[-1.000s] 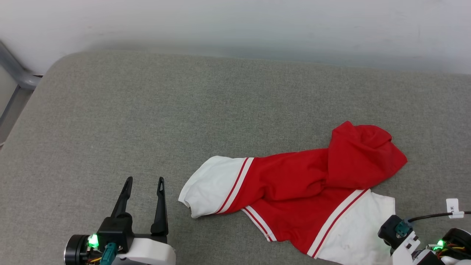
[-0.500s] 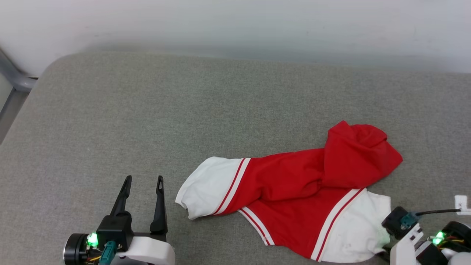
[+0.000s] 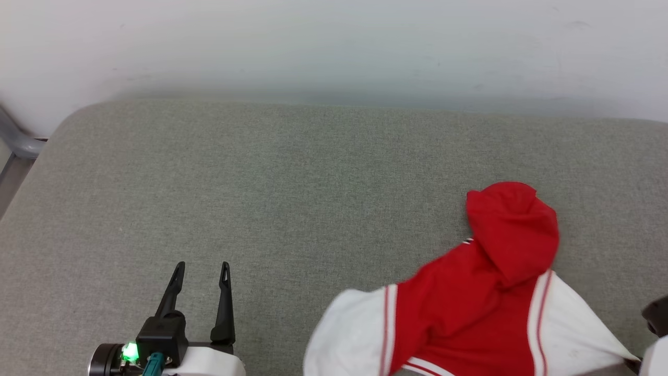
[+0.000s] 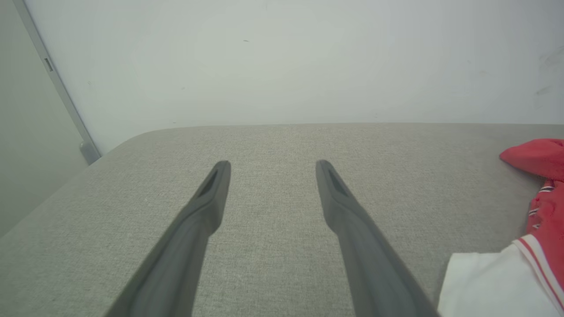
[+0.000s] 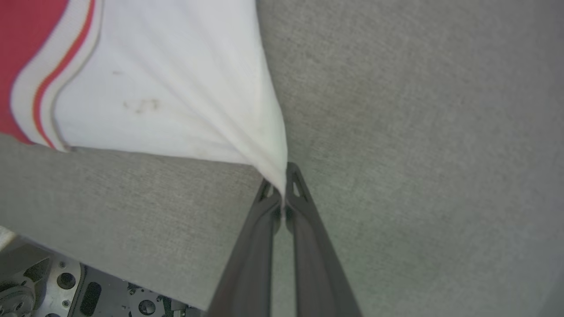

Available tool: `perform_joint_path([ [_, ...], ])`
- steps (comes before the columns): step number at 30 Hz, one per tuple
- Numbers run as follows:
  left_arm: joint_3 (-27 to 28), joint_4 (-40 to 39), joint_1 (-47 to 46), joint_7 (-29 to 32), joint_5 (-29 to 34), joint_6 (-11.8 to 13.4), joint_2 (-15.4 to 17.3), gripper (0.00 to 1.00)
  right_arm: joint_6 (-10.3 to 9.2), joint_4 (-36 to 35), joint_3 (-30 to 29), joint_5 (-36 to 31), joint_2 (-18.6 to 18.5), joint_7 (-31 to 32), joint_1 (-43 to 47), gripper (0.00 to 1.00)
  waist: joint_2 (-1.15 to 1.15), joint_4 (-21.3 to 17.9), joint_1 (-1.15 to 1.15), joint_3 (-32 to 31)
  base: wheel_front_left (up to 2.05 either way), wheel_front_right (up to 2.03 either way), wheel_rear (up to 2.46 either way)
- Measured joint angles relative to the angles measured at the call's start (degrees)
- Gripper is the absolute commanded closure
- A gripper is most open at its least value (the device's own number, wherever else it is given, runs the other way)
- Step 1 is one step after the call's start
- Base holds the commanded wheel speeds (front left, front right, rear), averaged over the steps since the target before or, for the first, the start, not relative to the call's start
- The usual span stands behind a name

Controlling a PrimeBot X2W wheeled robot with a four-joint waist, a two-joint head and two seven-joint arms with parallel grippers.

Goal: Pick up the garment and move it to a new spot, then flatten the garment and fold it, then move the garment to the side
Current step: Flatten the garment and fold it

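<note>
The garment (image 3: 469, 297), red with white short sleeves and red-striped trim, lies bunched at the lower right of the grey padded surface (image 3: 292, 177). In the right wrist view my right gripper (image 5: 282, 176) is shut on the tip of one white sleeve (image 5: 176, 97), which is pulled taut into a point. My left gripper (image 3: 201, 269) stands open at the lower left, well clear of the cloth, with nothing between its fingers (image 4: 339, 198). In the left wrist view the garment (image 4: 528, 229) shows at the right edge.
A pale wall (image 3: 334, 47) runs along the far edge of the padded surface. A grey metal frame (image 3: 15, 141) stands past the rounded left corner. In the right wrist view the near edge of the surface (image 5: 110, 268) drops to robot metalwork (image 5: 66, 290).
My right gripper has shut on the white sleeve and pulled it toward the lower right, drawing it taut. The head camera has shifted too. The left gripper has stayed put.
</note>
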Motion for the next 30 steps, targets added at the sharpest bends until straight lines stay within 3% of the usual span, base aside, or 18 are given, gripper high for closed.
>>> perform_joint_path([
  [6, 0.2, 0.2, 0.0, 0.0, 0.1, -0.6, 0.0, 0.0, 0.0, 6.7, -2.7, -0.6, 1.7, -2.2, 1.8, 1.0, 0.0, 0.1, 0.0, -0.3, 0.0, 0.0, 0.0],
  [7, 0.2, 0.3, 0.0, 0.0, 0.1, -0.7, 0.1, 0.0, 0.0, 7.2, -3.0, -0.7, 2.2, -3.0, 1.8, 0.65, 0.0, 0.1, 0.0, -0.4, 0.0, 0.0, 0.0],
  [8, 0.3, 0.4, 0.0, 0.0, 0.1, -0.7, 0.1, 0.0, -0.01, 7.6, -3.5, -0.8, 2.8, -4.2, 1.8, 0.0, 0.0, 0.1, 0.0, -0.5, 0.0, 0.0, 0.0],
  [15, 0.5, 0.2, 1.1, 0.0, 0.2, -1.0, 0.2, 0.0, -0.01, 7.1, -10.9, -3.9, 6.3, -13.6, 2.8, 0.0, 0.0, -0.1, -0.01, -2.8, 0.0, 0.0, 0.0],
  [21, -0.1, -0.9, 1.4, 0.0, 0.5, -2.7, 1.7, 0.0, -0.01, 0.8, -21.8, -8.1, 9.4, -17.7, 7.6, 0.0, 0.0, -1.0, -0.02, -4.4, 0.0, 0.0, 0.0],
  [26, -1.3, -1.9, 0.8, 0.0, 0.6, -4.3, 2.3, 0.0, -0.01, -8.2, -31.1, -14.0, 15.7, -19.7, 10.3, 0.0, 0.0, -2.0, -0.01, -5.0, 0.0, 0.0, 0.0],
  [30, -4.4, -1.1, 0.1, 1.5, -0.1, -7.1, 3.4, 0.0, -0.01, -14.3, -33.5, -18.0, 21.8, -18.9, 12.6, 0.0, 0.0, -2.5, -0.02, -5.1, 0.0, 0.0, 0.0],
])
